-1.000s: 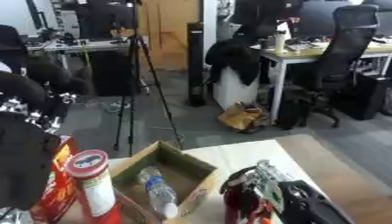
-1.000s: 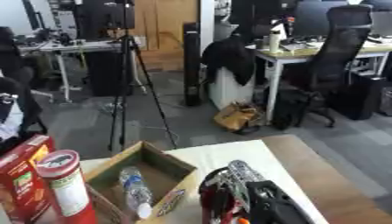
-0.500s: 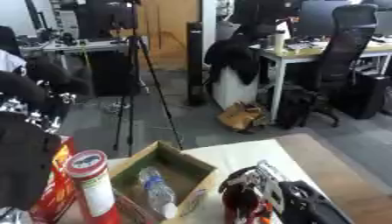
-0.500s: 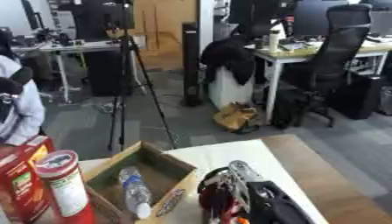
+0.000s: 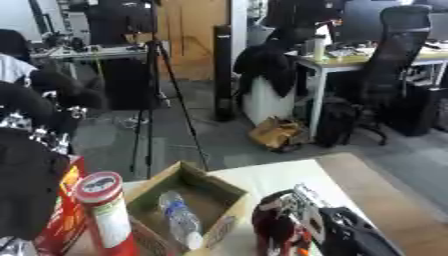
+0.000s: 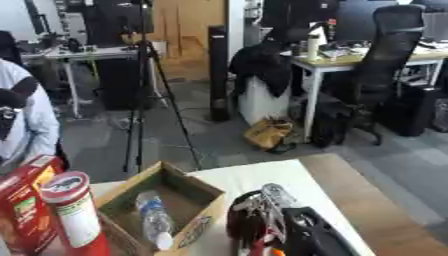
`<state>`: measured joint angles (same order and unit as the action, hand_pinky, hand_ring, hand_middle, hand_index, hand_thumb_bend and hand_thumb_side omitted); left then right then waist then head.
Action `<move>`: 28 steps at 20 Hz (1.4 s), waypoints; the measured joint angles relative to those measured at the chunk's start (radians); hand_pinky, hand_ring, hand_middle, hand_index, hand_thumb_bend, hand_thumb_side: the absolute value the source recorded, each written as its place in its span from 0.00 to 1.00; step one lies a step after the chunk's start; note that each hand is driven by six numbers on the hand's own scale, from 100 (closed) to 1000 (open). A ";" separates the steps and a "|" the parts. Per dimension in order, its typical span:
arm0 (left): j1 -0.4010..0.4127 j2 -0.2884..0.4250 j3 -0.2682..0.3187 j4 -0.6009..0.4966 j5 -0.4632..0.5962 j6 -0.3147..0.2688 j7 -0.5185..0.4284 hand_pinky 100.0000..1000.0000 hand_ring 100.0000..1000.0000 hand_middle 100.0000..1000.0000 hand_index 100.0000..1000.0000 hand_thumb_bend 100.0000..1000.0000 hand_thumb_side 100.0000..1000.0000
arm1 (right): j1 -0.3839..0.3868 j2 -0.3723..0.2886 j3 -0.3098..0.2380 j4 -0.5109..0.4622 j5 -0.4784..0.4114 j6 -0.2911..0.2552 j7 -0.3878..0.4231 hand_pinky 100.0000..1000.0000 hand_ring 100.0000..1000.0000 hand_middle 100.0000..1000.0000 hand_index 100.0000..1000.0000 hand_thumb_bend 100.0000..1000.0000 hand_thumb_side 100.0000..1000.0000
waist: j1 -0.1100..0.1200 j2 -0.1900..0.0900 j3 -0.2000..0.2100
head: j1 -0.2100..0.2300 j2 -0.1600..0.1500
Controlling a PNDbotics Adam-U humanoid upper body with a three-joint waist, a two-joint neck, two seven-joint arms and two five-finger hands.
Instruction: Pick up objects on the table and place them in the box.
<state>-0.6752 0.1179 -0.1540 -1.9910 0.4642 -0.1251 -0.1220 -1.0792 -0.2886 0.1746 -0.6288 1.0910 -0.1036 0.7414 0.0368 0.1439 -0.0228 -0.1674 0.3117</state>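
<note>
Right hand (image 6: 262,220) curled on dark red obj; clear plastic bottle (image 6: 154,220) in cardboard box (image 6: 199,192).

Relative to the cardboard box (image 6: 157,210), the right hand (image 6: 262,222) and the dark red object (image 6: 245,225) it grips show no displacement. Changes are small: the person (image 6: 22,117) beyond the box now stands further into view.

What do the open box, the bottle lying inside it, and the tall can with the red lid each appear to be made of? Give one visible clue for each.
Box: brown corrugated cardboard, matte, judging by its folded flaps and raw edges.
Bottle: probably clear plastic, glossy, since the box floor shows through it.
Can: likely a printed paperboard tube with a red plastic lid, though the wall material is uncertain.
</note>
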 measured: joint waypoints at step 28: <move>0.000 0.000 0.000 0.000 -0.003 0.003 0.003 1.00 0.63 0.58 0.56 0.00 0.72 | -0.003 0.000 0.000 -0.014 -0.017 0.022 -0.045 0.00 0.62 0.58 0.68 0.28 0.12 | 0.002 0.000 0.000 | 0.000 -0.008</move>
<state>-0.6755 0.1178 -0.1539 -1.9910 0.4615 -0.1219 -0.1195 -1.0823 -0.2886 0.1742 -0.6433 1.0738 -0.0820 0.6965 0.0393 0.1439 -0.0229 -0.1674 0.3040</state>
